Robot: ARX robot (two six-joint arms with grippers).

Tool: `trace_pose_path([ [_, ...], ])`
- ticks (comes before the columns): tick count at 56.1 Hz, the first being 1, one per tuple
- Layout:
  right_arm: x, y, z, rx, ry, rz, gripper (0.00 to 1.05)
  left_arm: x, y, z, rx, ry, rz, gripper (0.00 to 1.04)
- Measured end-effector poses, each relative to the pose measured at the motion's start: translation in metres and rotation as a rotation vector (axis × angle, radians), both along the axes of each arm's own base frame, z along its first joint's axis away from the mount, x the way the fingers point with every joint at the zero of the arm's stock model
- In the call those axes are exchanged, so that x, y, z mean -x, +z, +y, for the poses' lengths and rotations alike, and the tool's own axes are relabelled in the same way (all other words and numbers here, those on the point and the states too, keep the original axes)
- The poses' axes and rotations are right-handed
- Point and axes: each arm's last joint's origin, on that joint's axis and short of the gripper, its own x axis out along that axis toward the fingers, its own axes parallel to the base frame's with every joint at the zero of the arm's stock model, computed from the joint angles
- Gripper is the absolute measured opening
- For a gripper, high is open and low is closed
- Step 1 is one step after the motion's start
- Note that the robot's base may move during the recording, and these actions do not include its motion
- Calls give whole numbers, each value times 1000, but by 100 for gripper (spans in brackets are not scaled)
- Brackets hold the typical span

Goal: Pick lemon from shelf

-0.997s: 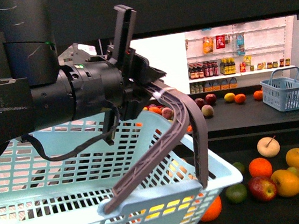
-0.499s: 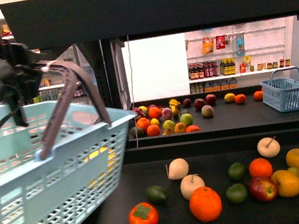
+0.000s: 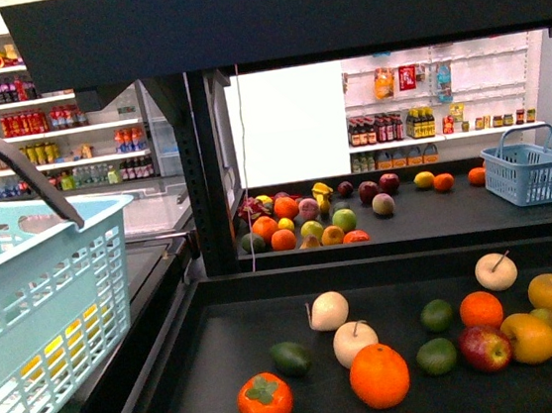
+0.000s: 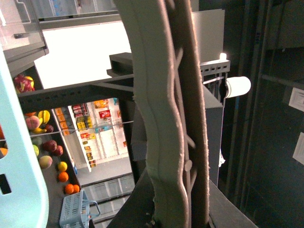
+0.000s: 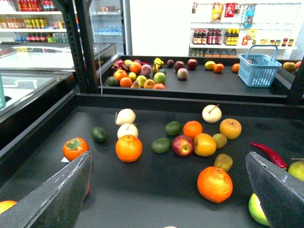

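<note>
The shelf (image 3: 383, 271) is a black tiered stand with fruit on a near tray and a far tray. Two small yellow fruits lie on the far tray: one (image 3: 423, 179) beside an orange, also in the right wrist view (image 5: 209, 65), and one (image 3: 286, 224) in the pile. I cannot tell which is the lemon. My right gripper (image 5: 168, 190) is open and empty above the near tray, its fingers (image 5: 57, 194) wide apart. My left gripper (image 4: 166, 211) is shut on the grey basket handle (image 4: 161, 118). The light-blue basket (image 3: 37, 294) hangs at the far left.
The near tray holds oranges (image 3: 379, 375), a persimmon (image 3: 264, 401), green fruits (image 3: 436, 356), an apple (image 3: 486, 347), white round fruits (image 3: 329, 310) and a red chili (image 5: 269, 152). A blue basket (image 3: 524, 171) stands far right. A black post (image 3: 208, 174) rises left of the trays.
The left arm and the light-blue basket have swung left, out of the middle of the front view. Both fruit trays now show.
</note>
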Motion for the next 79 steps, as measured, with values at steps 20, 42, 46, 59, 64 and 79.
trace_pose_path([
  [20,0,0,0,0,0,0,97,7,-22,40,35,54,-36,9],
  [42,0,0,0,0,0,0,97,7,-52,41,103,25,48,9],
  [46,0,0,0,0,0,0,97,8,-53,41,100,21,50,9],
  [59,0,0,0,0,0,0,97,8,-54,41,88,8,53,20],
  [64,0,0,0,0,0,0,97,8,-54,41,80,9,52,35],
  [79,0,0,0,0,0,0,97,10,-55,44,52,10,57,82],
])
